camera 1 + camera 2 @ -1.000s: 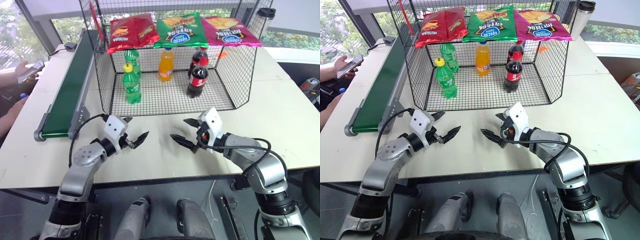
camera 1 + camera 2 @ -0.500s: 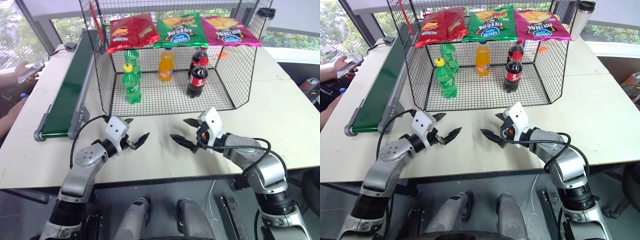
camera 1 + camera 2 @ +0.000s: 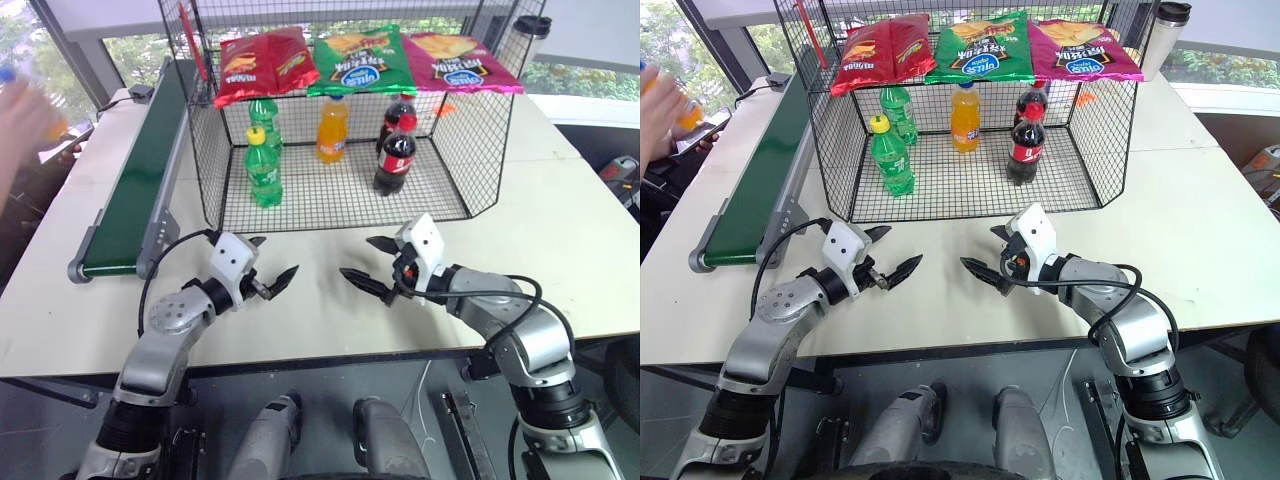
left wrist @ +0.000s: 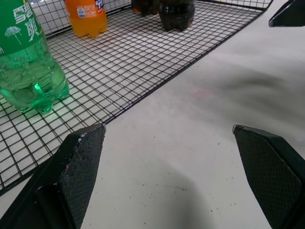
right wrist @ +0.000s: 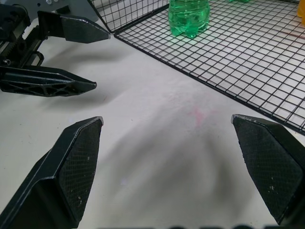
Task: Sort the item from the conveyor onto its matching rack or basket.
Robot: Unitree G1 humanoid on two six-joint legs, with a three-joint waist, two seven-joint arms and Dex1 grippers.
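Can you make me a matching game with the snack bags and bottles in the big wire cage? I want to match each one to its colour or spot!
Things:
1. Middle chip bag
2. Orange soda bottle
3. Cola bottle
4. Left pincer

Colour or place:
A. Dark drink with a red cap, standing on the right of the wire cage floor
B. Open, over the white table in front of the cage
C. Green, lying on the cage's flat top
D. Blue cap, standing at the back of the cage floor

Pairs: 1-C, 2-D, 3-A, 4-B
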